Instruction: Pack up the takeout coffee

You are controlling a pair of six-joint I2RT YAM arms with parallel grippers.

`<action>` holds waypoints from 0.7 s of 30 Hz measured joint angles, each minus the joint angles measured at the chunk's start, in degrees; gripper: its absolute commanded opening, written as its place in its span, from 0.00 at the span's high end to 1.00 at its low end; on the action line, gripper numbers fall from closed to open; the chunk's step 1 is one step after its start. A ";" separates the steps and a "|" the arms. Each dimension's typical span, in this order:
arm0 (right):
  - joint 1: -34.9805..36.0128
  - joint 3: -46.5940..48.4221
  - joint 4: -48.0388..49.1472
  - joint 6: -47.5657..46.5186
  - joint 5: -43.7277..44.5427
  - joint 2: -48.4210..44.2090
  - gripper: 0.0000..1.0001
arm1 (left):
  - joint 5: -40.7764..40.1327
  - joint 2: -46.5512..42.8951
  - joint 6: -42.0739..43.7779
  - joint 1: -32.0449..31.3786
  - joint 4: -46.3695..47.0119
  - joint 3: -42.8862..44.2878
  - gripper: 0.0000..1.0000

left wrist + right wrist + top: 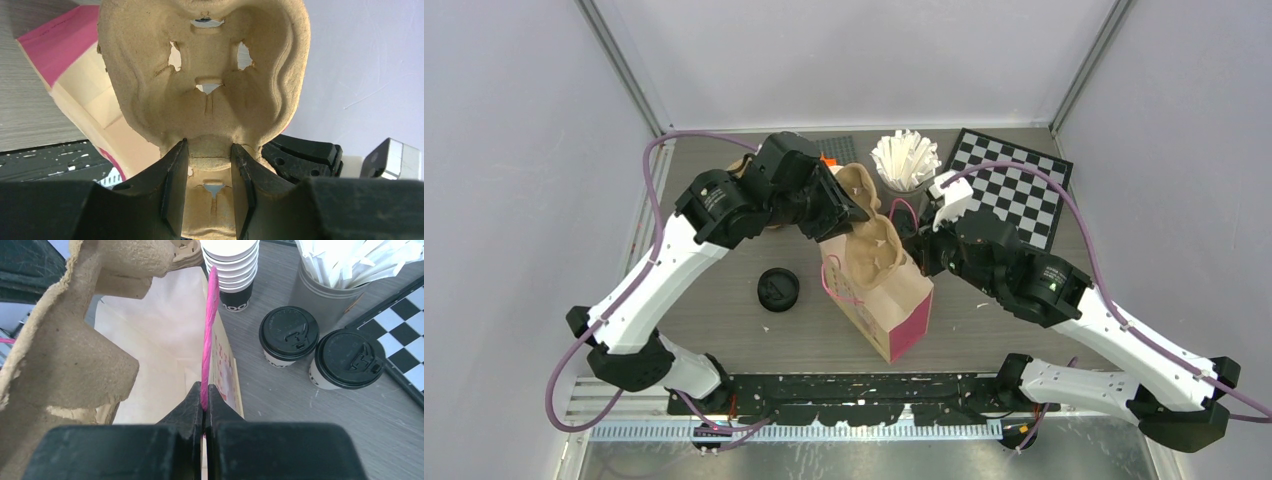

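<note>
My left gripper (208, 147) is clamped on the edge of the pulp carrier (145, 60), holding it tilted above the open bag (894, 315); it seems to dip into the bag's mouth, but I can't be sure from above. My right gripper (205, 390) is pinched tight on the bag's pink handle (210, 325). The coffees (289, 335) (350, 359) stand lidded on the table (280, 405), just beside each other, between bag and checkerboard (400, 325), near the straw pot (325, 287)

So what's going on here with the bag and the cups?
The left end effector holds a pulp cup carrier at the mouth of the open paper bag. The right end effector is shut on the bag's pink handle. Two lidded coffees stand on the table, not yet packed.
</note>
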 measured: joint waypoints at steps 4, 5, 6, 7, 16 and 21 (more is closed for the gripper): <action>0.00 -0.04 0.48 4.00 0.07 -0.02 1.00 | 0.57 0.02 -1.09 -0.07 1.03 -0.07 0.81; 0.00 -0.09 0.66 4.79 0.09 -0.02 1.00 | 0.72 0.09 -1.33 -0.17 1.25 -0.04 0.81; 0.00 -0.11 0.76 5.44 0.13 -0.02 1.00 | 0.81 0.17 -1.49 -0.35 1.31 -0.04 0.81; 0.00 -0.15 0.85 6.08 0.28 -0.02 1.00 | 0.96 0.33 -1.73 -0.55 1.29 0.02 0.81; 0.00 -2.27 1.49 10.25 2.99 -1.49 1.00 | 0.98 2.49 -3.28 -3.37 -1.38 2.32 0.82; 0.00 -2.64 1.49 10.95 3.45 -1.90 1.00 | 1.03 1.29 -5.60 -4.04 -0.92 -1.05 0.83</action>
